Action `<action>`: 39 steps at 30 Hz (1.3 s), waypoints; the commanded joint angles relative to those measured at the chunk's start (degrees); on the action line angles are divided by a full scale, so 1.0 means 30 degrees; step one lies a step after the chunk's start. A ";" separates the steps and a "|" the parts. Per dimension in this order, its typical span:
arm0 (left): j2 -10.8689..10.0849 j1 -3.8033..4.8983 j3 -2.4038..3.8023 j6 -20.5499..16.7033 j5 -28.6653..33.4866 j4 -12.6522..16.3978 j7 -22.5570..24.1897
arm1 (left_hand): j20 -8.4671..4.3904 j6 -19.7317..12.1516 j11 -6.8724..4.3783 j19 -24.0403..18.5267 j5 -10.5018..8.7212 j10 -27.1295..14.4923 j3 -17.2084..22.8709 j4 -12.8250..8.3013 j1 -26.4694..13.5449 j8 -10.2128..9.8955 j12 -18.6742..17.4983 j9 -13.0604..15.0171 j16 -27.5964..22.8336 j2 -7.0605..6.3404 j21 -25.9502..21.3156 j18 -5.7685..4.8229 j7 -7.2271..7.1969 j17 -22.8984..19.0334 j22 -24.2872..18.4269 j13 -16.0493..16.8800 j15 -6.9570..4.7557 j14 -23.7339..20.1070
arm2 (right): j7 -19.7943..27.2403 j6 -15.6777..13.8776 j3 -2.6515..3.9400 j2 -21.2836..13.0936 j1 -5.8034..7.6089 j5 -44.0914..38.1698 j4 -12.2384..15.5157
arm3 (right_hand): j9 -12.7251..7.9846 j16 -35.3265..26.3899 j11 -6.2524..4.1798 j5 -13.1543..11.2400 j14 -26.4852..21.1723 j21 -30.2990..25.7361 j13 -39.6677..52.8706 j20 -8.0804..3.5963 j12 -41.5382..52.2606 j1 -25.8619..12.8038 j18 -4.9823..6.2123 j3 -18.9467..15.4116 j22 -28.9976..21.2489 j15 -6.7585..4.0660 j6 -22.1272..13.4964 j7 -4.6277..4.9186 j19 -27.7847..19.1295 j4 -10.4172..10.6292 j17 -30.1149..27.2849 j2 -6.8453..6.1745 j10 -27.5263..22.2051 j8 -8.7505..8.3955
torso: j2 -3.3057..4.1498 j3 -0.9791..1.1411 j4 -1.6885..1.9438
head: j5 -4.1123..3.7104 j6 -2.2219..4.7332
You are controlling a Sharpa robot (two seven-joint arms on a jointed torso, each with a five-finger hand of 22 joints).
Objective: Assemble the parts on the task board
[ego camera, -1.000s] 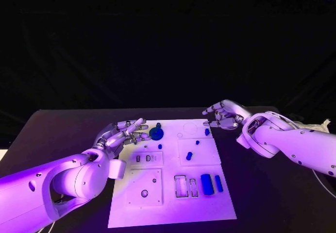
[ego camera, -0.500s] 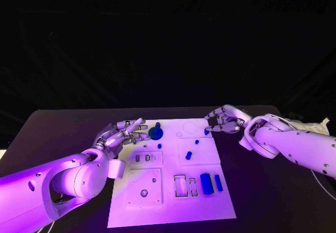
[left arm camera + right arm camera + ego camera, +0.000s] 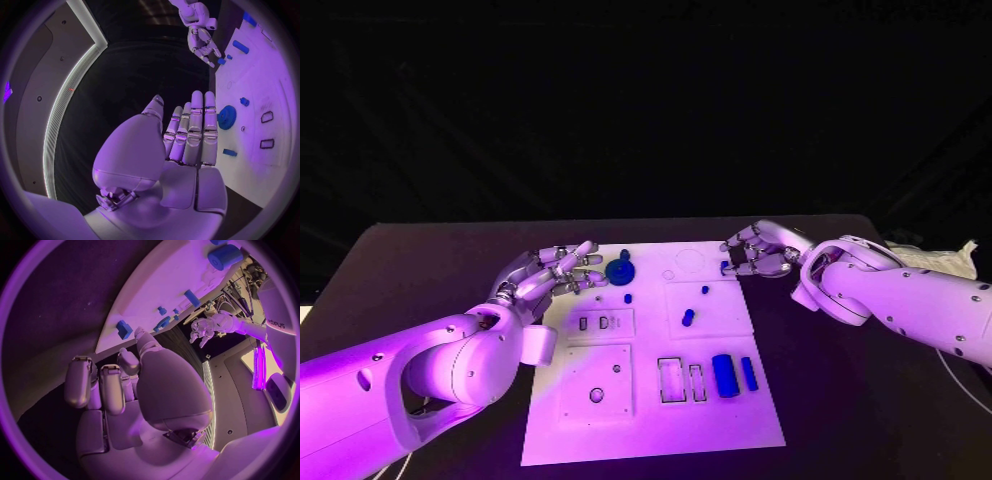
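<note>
The white task board (image 3: 646, 420) lies in the middle of the table. A blue gear (image 3: 620, 270) sits near its far left corner, and my left hand (image 3: 554, 272) hovers just left of it, fingers straight and spread, holding nothing. The left wrist view shows the gear (image 3: 227, 117) beside those fingers (image 3: 195, 125). My right hand (image 3: 762, 250) is at the board's far right edge, fingers half curled. Its thumb tip (image 3: 140, 334) is close to a small blue block (image 3: 124, 329), also in the head view (image 3: 727, 266); nothing is gripped.
Several more blue parts lie on the board: a small peg (image 3: 627, 298), another short piece (image 3: 687, 318), a thick cylinder (image 3: 724, 376) and a thin bar (image 3: 749, 373) beside empty rectangular slots (image 3: 672, 383). Black table surrounds the board.
My right hand has come down and in toward the board's far right edge, ending next to the small blue block. The left hand has barely moved.
</note>
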 commanded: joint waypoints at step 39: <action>0.0018 0.0004 0.0011 0.0303 0.0011 -0.0025 -0.0022 | -0.0025 0.0019 -0.0085 -0.0081 0.0121 0.0018 0.0226 -0.0375 0.0452 -0.0099 -0.0021 0.0003 0.0115 0.0407 -0.0053 0.0209 -0.0097 0.0216 -0.0011 -0.0040 -0.0104 -0.0212 | -0.0340 0.1071 -0.0006 0.0767 -0.0241 -0.0744 -0.0795 | 0.0231 0.0230 -0.0346 -0.0879 0.1300 0.0221 0.0351 -0.0256 0.0368 0.0811 -0.0243 0.0611 0.0433 -0.0307 0.1767 -0.0325 0.0267 -0.0464 0.1628 0.1201 0.0234 0.0763 | -0.0016 0.0009 0.0028 | -0.0093 -0.0283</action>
